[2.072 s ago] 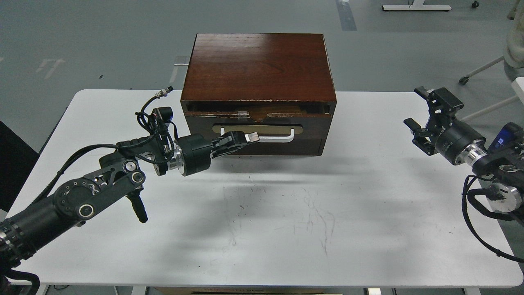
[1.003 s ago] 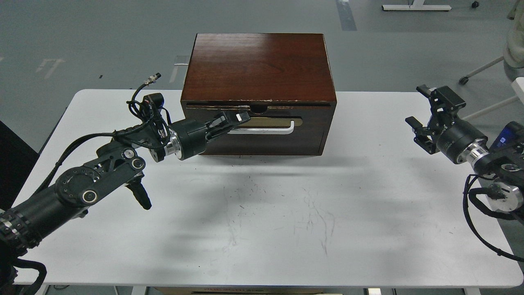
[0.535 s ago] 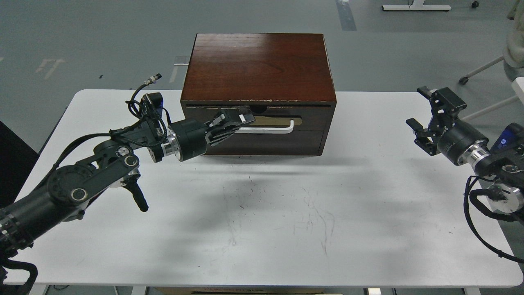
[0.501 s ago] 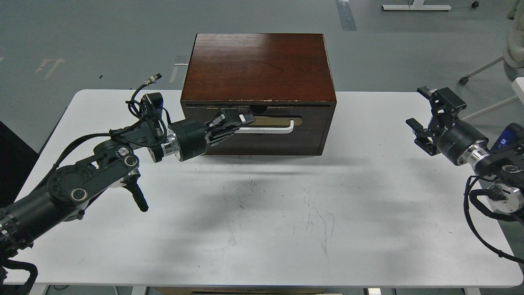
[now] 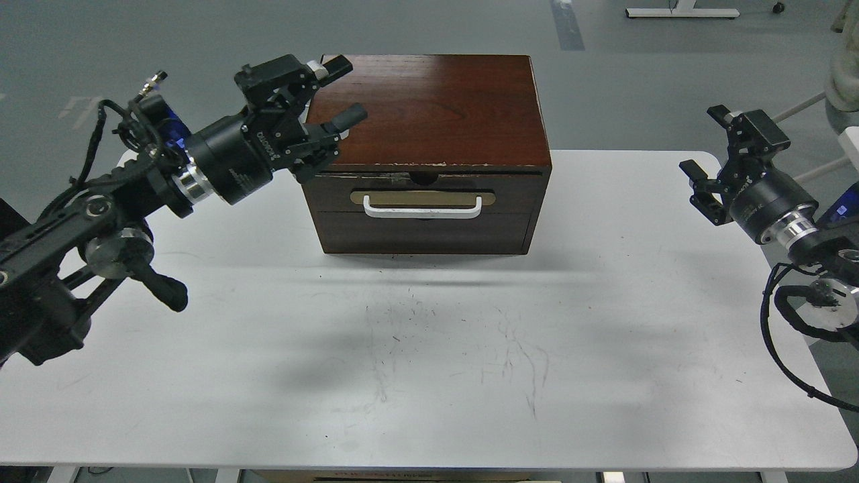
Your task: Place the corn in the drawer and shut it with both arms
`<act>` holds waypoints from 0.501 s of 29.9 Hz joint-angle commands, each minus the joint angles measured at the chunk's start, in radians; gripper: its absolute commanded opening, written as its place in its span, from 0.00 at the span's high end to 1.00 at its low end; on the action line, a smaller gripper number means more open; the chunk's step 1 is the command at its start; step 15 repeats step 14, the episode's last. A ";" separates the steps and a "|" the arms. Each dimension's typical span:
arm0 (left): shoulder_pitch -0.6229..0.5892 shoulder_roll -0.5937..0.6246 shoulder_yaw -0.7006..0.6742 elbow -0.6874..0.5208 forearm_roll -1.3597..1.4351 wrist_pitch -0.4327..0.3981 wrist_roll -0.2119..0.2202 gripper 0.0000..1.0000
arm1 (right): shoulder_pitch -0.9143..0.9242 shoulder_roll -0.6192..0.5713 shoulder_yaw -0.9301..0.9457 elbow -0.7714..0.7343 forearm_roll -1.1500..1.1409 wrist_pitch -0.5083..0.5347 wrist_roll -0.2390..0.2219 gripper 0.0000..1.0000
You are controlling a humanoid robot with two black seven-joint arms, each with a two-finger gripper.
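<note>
Corn is nowhere seen; the dark brown wooden drawer [image 5: 423,194] with its white bar handle sits flush in the cabinet [image 5: 429,100]. Left gripper [image 5: 329,97], raised beside the cabinet's top corner, and right gripper [image 5: 715,144], held well to its right, are both spread and empty. The task is judged all but complete, with only withdrawal of the arms called for.

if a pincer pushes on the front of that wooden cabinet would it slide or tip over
The cabinet looks broad, low and solid, so tipping seems unlikely. It sits on a smooth white table, so a firm push could probably slide it backward. Its drawer appears shut, so a push there would likely move the whole box.
</note>
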 commanded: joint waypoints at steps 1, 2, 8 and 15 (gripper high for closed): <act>0.041 0.055 -0.003 0.024 -0.091 0.019 0.000 0.00 | -0.001 0.008 0.001 0.001 0.032 0.000 0.000 0.00; 0.056 0.056 -0.003 0.059 -0.140 0.031 0.000 0.00 | -0.001 0.014 0.001 0.001 0.073 0.000 0.000 0.00; 0.133 0.073 -0.003 0.145 -0.374 0.006 0.004 0.00 | -0.004 0.026 0.000 0.003 0.165 0.001 0.000 0.00; 0.191 0.067 -0.003 0.146 -0.389 0.000 0.001 0.00 | -0.024 0.037 0.000 0.007 0.165 0.007 0.000 0.00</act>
